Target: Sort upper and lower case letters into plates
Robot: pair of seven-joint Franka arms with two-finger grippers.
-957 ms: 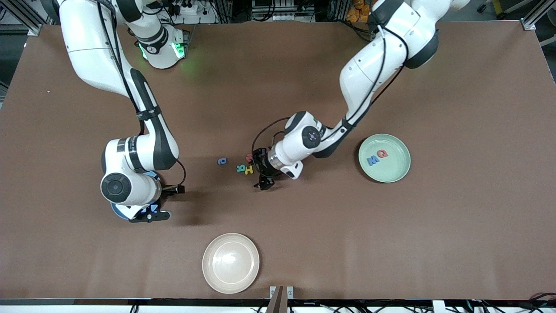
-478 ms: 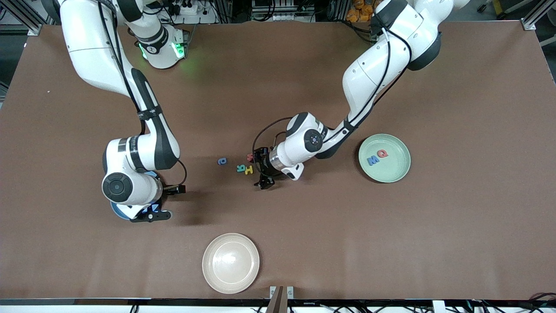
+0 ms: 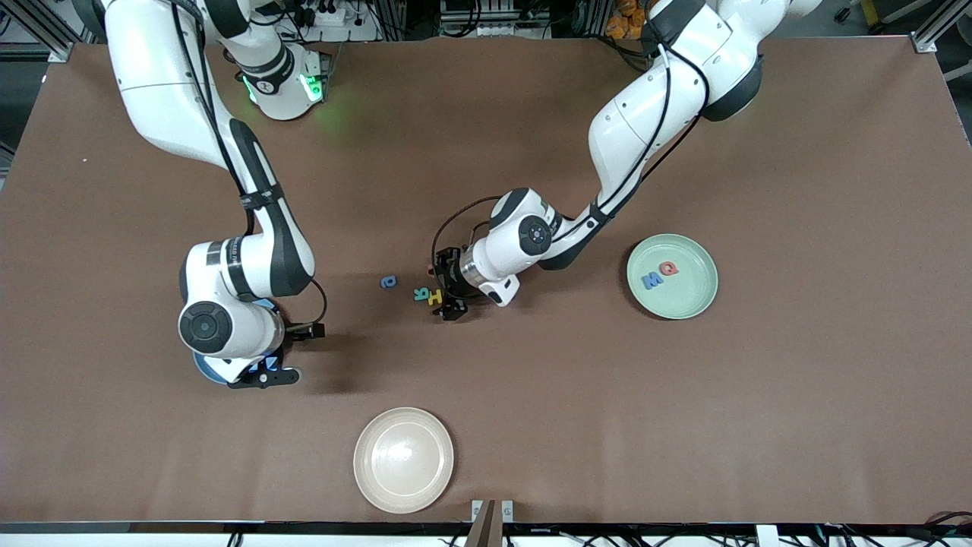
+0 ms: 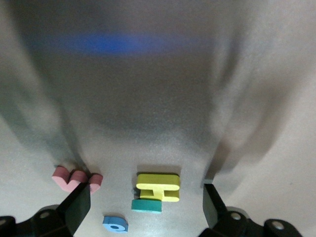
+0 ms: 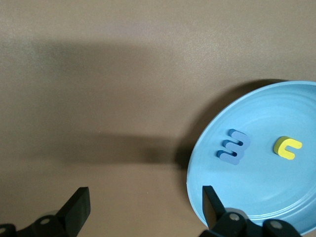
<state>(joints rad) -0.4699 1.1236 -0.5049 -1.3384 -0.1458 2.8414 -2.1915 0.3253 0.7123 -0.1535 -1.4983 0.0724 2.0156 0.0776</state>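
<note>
Front view: the left gripper point(image 3: 449, 292), jaws wide and empty, hangs just over the yellow H point(image 3: 435, 297). Touching the H is a teal letter point(image 3: 420, 293); a blue letter point(image 3: 388, 282) lies near it toward the right arm's end. The mint plate point(image 3: 702, 262) holds two letters.

Left wrist view: the H point(image 4: 158, 187) lies between the open fingers point(image 4: 76, 208), its bars across the gap; a red letter point(image 4: 77, 179) crowds one finger.

Right wrist view: the right gripper point(image 5: 143, 207) waits, spread wide, beside the blue plate point(image 5: 207, 163).
</note>
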